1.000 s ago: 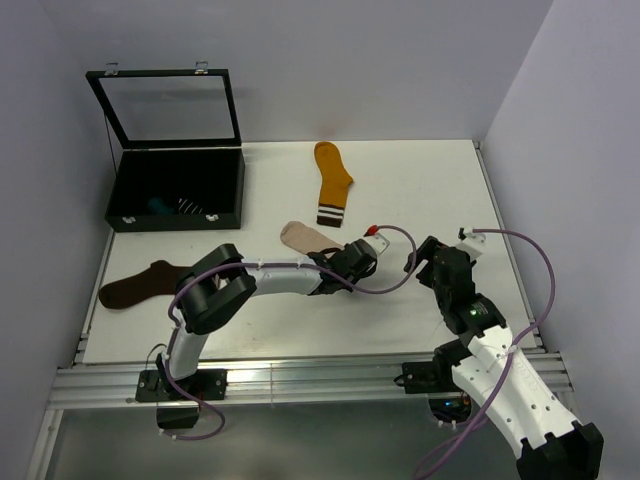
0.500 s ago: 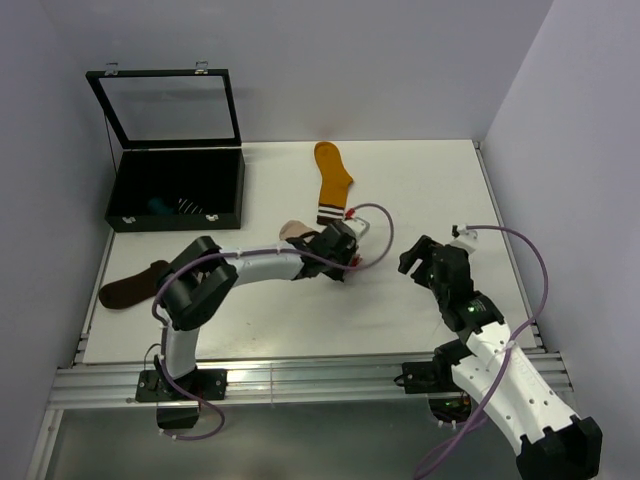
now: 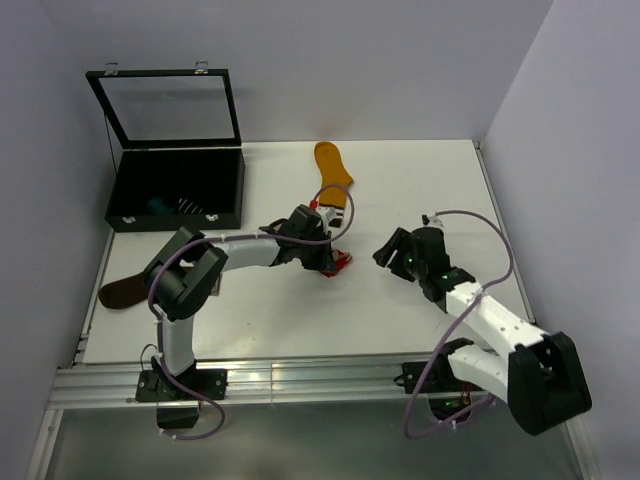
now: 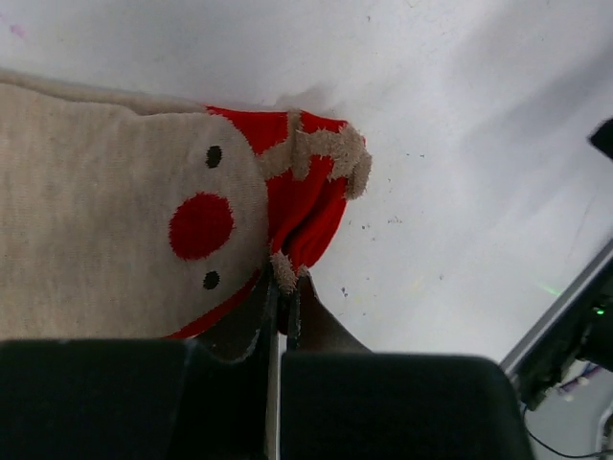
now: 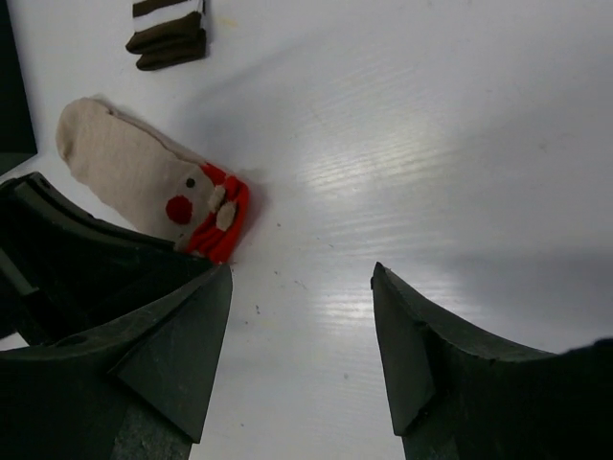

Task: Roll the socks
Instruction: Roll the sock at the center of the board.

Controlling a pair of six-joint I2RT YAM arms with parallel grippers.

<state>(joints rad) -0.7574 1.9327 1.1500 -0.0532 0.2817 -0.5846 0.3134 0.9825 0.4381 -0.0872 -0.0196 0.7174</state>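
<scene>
- Pinching the red end of the beige sock (image 4: pixel 96 211), the left tool (image 4: pixel 281 287) is clenched on it, low on the counter (image 3: pixel 420 190); its wrist view shows this grip.
- The right tool (image 5: pixel 302 278) hovers released, near that sock.
- Farther off, the mustard sock (image 3: pixel 331 172) and, seen only from overhead, the brown sock (image 3: pixel 122 292) lie flat: rolling looks barely begun.

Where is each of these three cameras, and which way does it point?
Top: fixed above the near side, looking down on the table; left arm and right arm show.
Left wrist: on the left arm, looking down past the shut left tool at the beige sock.
Right wrist: on the right arm, looking down between the fingers of the open right tool.
Shared: both wrist views show that sock.
</scene>
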